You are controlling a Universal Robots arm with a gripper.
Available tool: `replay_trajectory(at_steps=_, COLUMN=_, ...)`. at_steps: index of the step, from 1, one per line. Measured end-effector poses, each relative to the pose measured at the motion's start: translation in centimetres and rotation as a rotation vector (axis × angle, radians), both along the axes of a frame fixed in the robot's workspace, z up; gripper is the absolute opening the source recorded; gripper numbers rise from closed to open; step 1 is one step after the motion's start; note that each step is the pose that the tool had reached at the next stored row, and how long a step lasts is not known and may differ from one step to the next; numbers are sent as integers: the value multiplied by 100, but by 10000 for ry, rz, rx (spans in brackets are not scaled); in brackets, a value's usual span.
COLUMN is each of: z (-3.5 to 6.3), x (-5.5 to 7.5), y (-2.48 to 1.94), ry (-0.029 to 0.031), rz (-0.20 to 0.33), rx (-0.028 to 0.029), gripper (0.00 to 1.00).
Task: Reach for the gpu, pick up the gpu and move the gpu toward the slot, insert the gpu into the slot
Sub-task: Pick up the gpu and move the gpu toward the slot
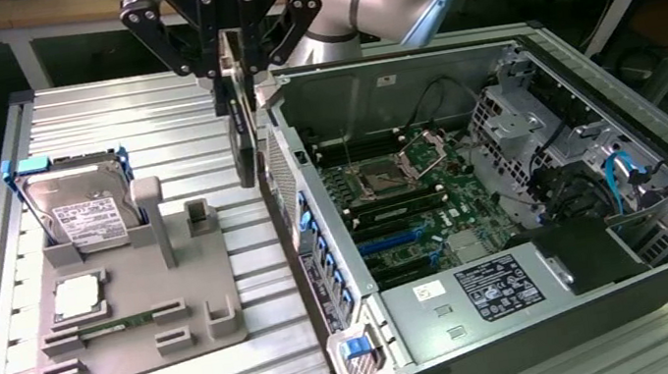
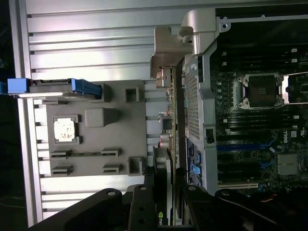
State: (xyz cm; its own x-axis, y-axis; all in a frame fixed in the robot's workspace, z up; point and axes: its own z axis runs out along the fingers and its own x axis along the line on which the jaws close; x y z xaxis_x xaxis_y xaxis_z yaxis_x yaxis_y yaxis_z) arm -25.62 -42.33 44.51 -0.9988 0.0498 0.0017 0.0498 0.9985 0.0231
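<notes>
Pick-up looks done: the gripper [image 1: 239, 62] is clamped on the top edge of the gpu [image 1: 244, 136], and the card hangs edge-on in the air, clear of the grey fixture tray [image 1: 143, 325]. It's just outside the rear wall of the open computer case [image 1: 397, 78]. In the wrist view the gpu [image 2: 169, 120] runs alongside that wall, not yet over the motherboard [image 1: 409, 196]. The blue expansion slots [image 1: 388, 238] sit empty, so carrying the card across and seating it remain.
</notes>
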Motion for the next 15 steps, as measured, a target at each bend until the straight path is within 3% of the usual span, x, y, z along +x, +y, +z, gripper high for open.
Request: replay_trajectory(at_steps=15, z=-1, x=346, y=0, ry=-1, rz=431, rx=31, gripper=27)
